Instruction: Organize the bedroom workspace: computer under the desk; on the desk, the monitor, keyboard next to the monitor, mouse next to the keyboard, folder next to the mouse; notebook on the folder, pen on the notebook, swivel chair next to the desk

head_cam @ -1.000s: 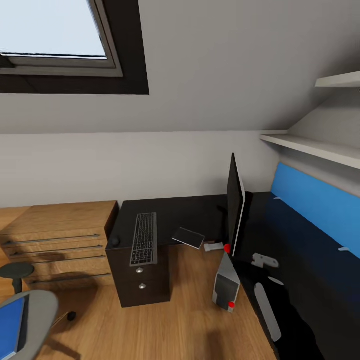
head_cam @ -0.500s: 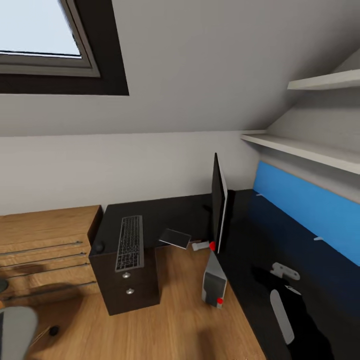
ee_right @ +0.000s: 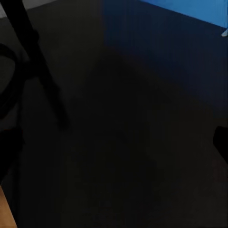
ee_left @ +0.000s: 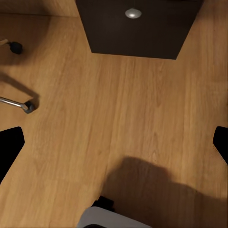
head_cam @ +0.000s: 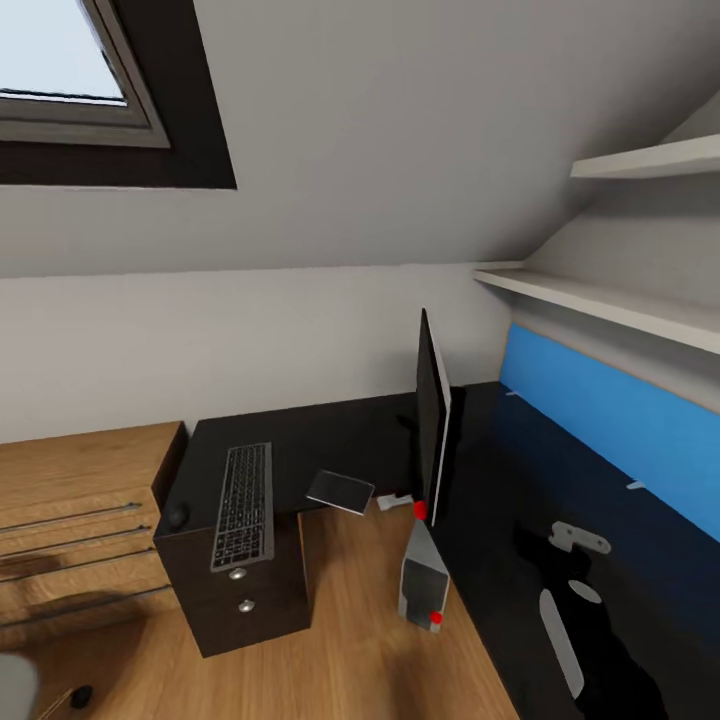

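The black desk (head_cam: 330, 435) carries the keyboard (head_cam: 243, 505) above its drawer unit, with the small black mouse (head_cam: 178, 516) just left of it. The dark grey notebook (head_cam: 340, 491) lies at the desk's inner edge, and the white thing near it is below the edge. Edge-on, the monitor (head_cam: 432, 420) stands on the desk, and below it the computer (head_cam: 420, 575) rests on the floor. A corner of the swivel chair (head_cam: 14, 686) shows at the lower left. The folder is out of view. My left gripper (ee_left: 114, 145) hangs open over the floor. My right gripper (ee_right: 114, 147) is open above the desk top.
A light-wood chest (head_cam: 70, 520) stands left of the desk. A blue wall panel (head_cam: 610, 420) and two shelves (head_cam: 600, 300) line the right wall under the sloping ceiling. The chair's chrome leg and castor (ee_left: 21, 104) lie on the wooden floor near the drawer unit (ee_left: 137, 28).
The whole view has swung to the right, so the camera moved. The chair's blue folder has slid out at the left edge. No object on the desk has moved.
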You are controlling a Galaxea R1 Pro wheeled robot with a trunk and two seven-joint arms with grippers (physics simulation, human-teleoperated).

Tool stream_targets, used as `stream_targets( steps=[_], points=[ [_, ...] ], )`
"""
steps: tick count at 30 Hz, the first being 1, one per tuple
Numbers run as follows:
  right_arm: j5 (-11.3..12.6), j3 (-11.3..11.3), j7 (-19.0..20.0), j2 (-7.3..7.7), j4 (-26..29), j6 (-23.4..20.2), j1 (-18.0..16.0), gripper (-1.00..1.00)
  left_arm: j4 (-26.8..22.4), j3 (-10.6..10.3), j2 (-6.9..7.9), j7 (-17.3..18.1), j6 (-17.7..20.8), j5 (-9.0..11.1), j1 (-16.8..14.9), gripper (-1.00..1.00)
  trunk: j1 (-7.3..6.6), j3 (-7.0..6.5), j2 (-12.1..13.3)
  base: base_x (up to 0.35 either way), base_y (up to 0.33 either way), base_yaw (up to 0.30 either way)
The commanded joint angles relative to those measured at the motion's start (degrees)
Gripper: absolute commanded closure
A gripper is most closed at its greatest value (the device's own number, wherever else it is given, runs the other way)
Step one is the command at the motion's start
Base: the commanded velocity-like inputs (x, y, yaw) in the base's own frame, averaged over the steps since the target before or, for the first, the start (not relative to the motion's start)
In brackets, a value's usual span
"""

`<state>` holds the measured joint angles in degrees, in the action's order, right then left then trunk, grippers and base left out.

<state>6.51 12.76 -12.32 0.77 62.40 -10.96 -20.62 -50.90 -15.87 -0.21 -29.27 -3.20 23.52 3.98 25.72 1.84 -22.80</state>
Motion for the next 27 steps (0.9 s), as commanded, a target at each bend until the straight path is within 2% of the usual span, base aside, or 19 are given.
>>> stream_targets(
  steps=[1, 7, 8, 9, 15, 27],
  points=[
    [0.5, -0.1, -0.3, -0.02, 0.1, 0.0, 0.0, -1.0, -0.1, -0.2, 0.03, -0.3, -0.3, 0.6, 0.0, -1.0, 0.06, 0.12, -0.1, 0.282, 0.035, -0.001],
    [0.4, -0.3, -0.2, -0.18, 0.1, 0.4, 0.0, -1.0, 0.0, -0.2, 0.03, -0.2, -0.3, 0.6, 0.0, -1.0, 0.06, 0.12, -0.1, 0.306, 0.012, 0.0],
    [0.4, -0.6, -0.2, -0.2, 0.1, 0.4, 0.0, -1.0, 0.0, -0.2, 0.03, -0.2, -0.3, 0.6, 0.0, -1.0, 0.06, 0.12, -0.1, 0.317, 0.002, 0.0],
    [0.3, -2.5, -0.3, -0.23, 0.1, 0.4, 0.0, -1.0, -0.1, -0.2, 0.03, -0.2, -0.5, 0.6, 0.0, -1.0, 0.06, 0.12, -0.1, 0.32, 0.0, 0.042],
    [0.3, -3.9, -0.3, -0.24, 0.1, 0.4, 0.0, -1.0, 0.0, -0.2, 0.03, -0.2, -1.2, 0.7, 0.0, -1.0, 0.06, 0.12, -0.1, 0.269, 0.0, 0.112],
    [0.3, -4.3, -0.3, -0.24, 0.0, 0.4, 0.0, -1.0, 0.0, -0.2, -0.04, -0.2, -1.5, 0.7, 0.0, -1.0, 0.06, 0.12, -0.1, 0.035, 0.0, 0.243]
  ],
)
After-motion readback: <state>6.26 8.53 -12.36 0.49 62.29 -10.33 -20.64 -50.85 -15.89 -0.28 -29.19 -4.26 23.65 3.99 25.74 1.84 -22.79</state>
